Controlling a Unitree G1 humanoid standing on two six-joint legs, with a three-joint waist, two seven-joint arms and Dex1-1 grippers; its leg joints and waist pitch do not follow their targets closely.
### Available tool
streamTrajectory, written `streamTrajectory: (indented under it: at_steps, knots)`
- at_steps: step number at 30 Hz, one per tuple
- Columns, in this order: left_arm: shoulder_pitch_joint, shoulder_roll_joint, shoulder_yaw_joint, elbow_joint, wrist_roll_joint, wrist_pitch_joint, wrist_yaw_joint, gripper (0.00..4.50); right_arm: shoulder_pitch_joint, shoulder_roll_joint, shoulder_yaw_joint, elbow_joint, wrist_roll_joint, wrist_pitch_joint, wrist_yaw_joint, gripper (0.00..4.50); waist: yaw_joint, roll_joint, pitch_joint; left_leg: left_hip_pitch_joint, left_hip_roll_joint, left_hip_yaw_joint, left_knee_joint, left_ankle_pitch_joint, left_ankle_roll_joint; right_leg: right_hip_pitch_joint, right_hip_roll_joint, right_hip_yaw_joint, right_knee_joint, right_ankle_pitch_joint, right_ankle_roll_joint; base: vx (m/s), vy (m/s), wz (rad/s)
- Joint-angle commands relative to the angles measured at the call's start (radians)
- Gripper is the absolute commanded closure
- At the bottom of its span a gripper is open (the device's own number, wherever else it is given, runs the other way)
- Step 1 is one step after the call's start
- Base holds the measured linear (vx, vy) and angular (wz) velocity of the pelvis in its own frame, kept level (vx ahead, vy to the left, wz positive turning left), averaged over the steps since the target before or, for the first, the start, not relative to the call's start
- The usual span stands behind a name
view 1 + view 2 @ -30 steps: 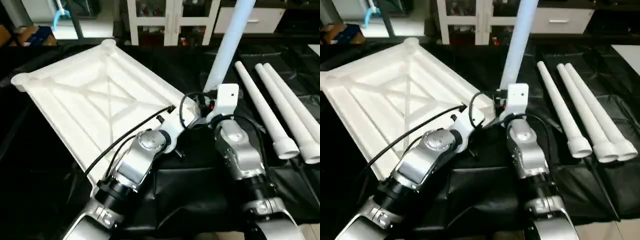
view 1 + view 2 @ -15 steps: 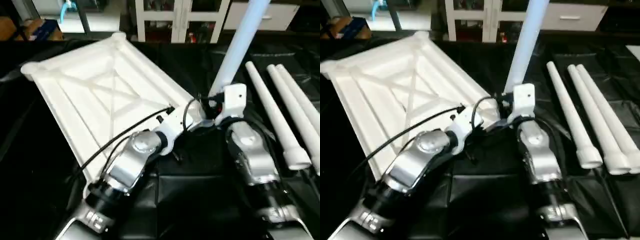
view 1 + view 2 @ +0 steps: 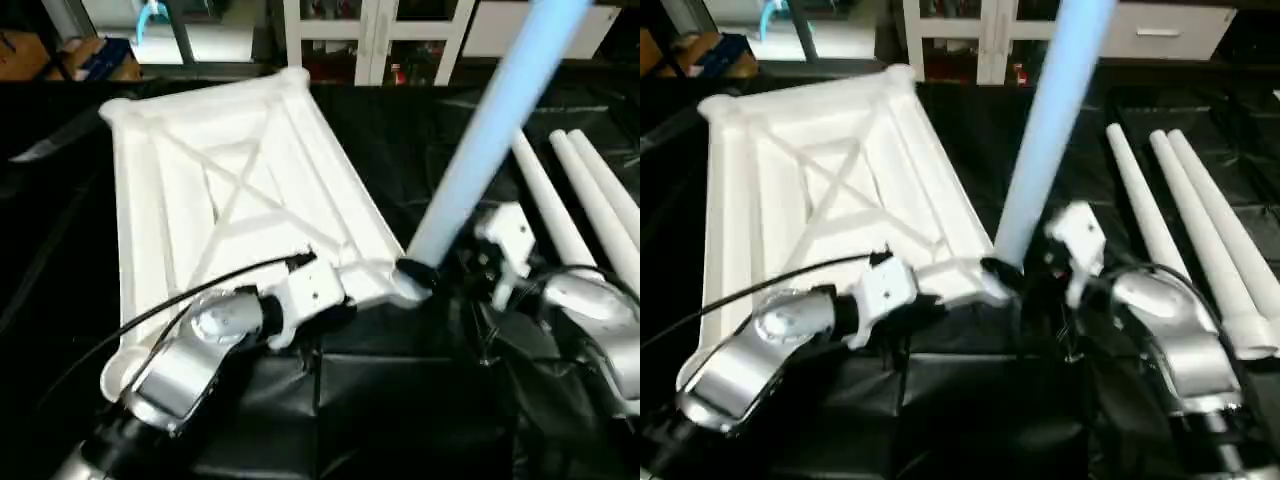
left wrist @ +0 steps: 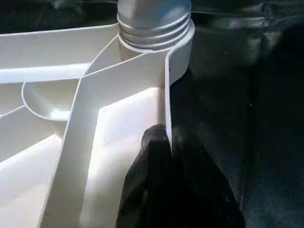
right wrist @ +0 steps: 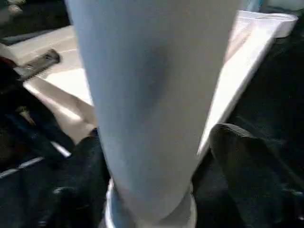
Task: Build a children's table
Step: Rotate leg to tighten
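Low in the frame, your left gripper (image 4: 166,142) pinches the near rim of the upturned table top (image 3: 230,200), while your right gripper (image 5: 152,180), fingers spread around it, steadies the first leg (image 3: 480,150) standing tilted in the near corner socket (image 4: 156,47). I'd judge you're seating that leg: straighten it and twist its threads fully home. Three spare legs (image 3: 570,200) lie at the right.

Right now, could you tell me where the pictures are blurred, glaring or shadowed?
Right wrist view: the upright leg is soft and out of focus, too close to the lens. Left wrist view: the table top glares brightly along its ribs, while the left end effector is a dark, featureless shape. Head views: the right arm smears slightly; the three spare legs stay crisp.
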Motion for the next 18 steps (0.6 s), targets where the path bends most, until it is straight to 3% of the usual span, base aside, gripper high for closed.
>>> streamTrajectory:
  at_steps: [1, 5, 13, 18]
  knots:
    - [0.018, 0.001, -0.023, -0.012, -0.014, -0.01, -0.021, 4.5, 0.01, -0.014, -0.017, -0.011, 0.03, 0.025, 0.033, 1.4, 0.0, -0.013, -0.069, 0.037, 0.09, -0.049, -0.084, -0.175, 0.099, 0.043, -0.054, 0.029, -0.04, -0.204, -0.244, 0.0, 0.0, 0.0]
    - [0.014, 0.0, -0.021, -0.007, -0.011, -0.014, -0.022, 4.5, 0.009, -0.008, 0.0, -0.009, 0.041, 0.042, 0.063, 1.71, 0.003, -0.015, -0.071, 0.034, 0.09, -0.048, -0.08, -0.146, 0.117, 0.044, -0.056, 0.028, -0.037, -0.193, -0.254, 0.0, 0.0, 0.0]
    - [0.012, 0.004, -0.021, -0.007, -0.014, -0.014, -0.027, 4.5, 0.011, -0.005, -0.002, -0.008, 0.048, 0.061, 0.073, 2.46, 0.004, -0.015, -0.072, 0.035, 0.089, -0.048, -0.079, -0.15, 0.114, 0.043, -0.054, 0.027, -0.038, -0.214, -0.249, 0.0, 0.0, 0.0]
    - [0.005, -0.011, -0.025, 0.001, -0.007, 0.015, -0.013, 4.5, 0.004, 0.029, -0.002, 0.022, 0.004, 0.077, -0.008, 2.54, 0.002, -0.015, -0.072, 0.033, 0.088, -0.048, -0.078, -0.147, 0.112, 0.043, -0.054, 0.027, -0.038, -0.216, -0.25, 0.0, 0.0, 0.0]
